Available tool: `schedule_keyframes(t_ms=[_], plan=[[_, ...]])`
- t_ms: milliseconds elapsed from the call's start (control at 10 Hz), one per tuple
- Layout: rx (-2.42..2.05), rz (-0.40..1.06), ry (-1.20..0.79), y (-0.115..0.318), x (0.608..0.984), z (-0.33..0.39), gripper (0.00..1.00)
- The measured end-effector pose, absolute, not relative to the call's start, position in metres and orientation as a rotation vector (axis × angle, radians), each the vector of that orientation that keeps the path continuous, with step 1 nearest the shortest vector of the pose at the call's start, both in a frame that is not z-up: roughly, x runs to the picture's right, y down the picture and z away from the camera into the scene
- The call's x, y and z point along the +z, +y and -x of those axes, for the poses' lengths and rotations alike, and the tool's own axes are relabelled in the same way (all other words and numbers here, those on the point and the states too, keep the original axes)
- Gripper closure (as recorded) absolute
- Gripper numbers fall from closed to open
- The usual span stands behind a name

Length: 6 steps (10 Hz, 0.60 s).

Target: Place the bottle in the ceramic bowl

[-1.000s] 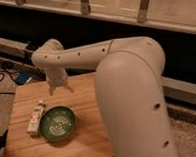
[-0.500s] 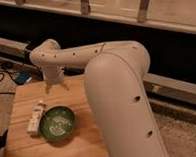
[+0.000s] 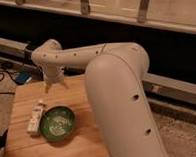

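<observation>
The gripper (image 3: 53, 85) hangs over the far edge of the worktop (image 3: 76, 98), fingers spread and empty; the bottle (image 3: 36, 117) lies just beside the ceramic bowl (image 3: 57, 123), nearer the left edge

Wooden surface (image 3: 80, 96), light grain. Dark cables (image 3: 0, 76) and a blue item (image 3: 22, 77) lie beyond its left edge. Speckled floor (image 3: 187, 132) to the right.
</observation>
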<state>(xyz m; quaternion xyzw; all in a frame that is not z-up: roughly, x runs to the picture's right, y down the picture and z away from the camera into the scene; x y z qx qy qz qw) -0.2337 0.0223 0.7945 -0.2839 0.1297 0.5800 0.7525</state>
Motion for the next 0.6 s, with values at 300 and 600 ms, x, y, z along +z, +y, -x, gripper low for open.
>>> schedule_keyframes(t_ms=[300, 600], plan=[[1.213, 0.629, 0.264, 0.027, 0.802, 0.249, 0.35], [1.186, 0.654, 0.256, 0.041, 0.812, 0.267, 0.35]])
